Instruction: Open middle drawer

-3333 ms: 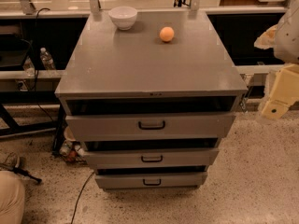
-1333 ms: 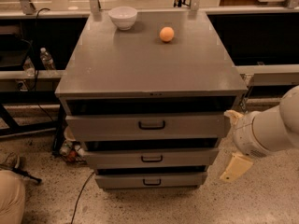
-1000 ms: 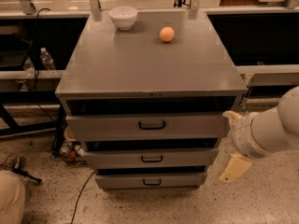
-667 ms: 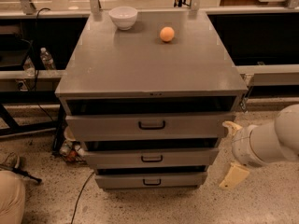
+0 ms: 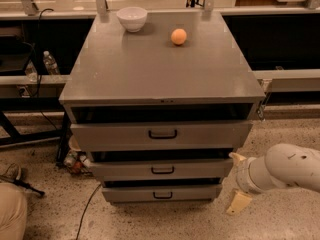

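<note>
The grey cabinet has three drawers stacked in front. The middle drawer is shut, and its small black loop handle sits at the centre of its front. The wider top drawer is above it and the narrowest bottom drawer is below. My gripper is at the lower right, just off the middle drawer's right end and well right of the handle. Its two pale fingers are spread apart and hold nothing. The upper fingertip is near the drawer's right corner.
A white bowl and an orange sit on the cabinet top. A plastic bottle stands on a shelf at left. Cables and clutter lie on the speckled floor left of the cabinet. A beige shape is at bottom left.
My arm has come down from the upper right to beside the drawers, then sunk lower and slightly left, level with the middle drawer. The drawers have not moved.
</note>
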Motion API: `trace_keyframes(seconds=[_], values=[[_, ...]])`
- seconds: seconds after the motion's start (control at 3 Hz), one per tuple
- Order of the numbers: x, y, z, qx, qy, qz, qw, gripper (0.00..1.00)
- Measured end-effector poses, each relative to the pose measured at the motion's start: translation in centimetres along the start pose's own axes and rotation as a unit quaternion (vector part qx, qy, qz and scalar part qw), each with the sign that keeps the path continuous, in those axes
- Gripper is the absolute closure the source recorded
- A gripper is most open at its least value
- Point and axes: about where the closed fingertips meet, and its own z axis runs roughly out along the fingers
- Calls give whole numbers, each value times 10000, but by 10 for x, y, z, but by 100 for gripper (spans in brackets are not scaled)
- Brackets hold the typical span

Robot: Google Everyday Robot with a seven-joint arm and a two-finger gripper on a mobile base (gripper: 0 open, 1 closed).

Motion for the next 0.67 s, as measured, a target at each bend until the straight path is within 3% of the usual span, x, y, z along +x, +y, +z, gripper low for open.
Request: trace_keyframes(seconds=[0.33, 0.67], values=[[12, -1, 69, -132, -26, 247, 9996, 0], [12, -1, 68, -132, -26, 247, 9996, 0]])
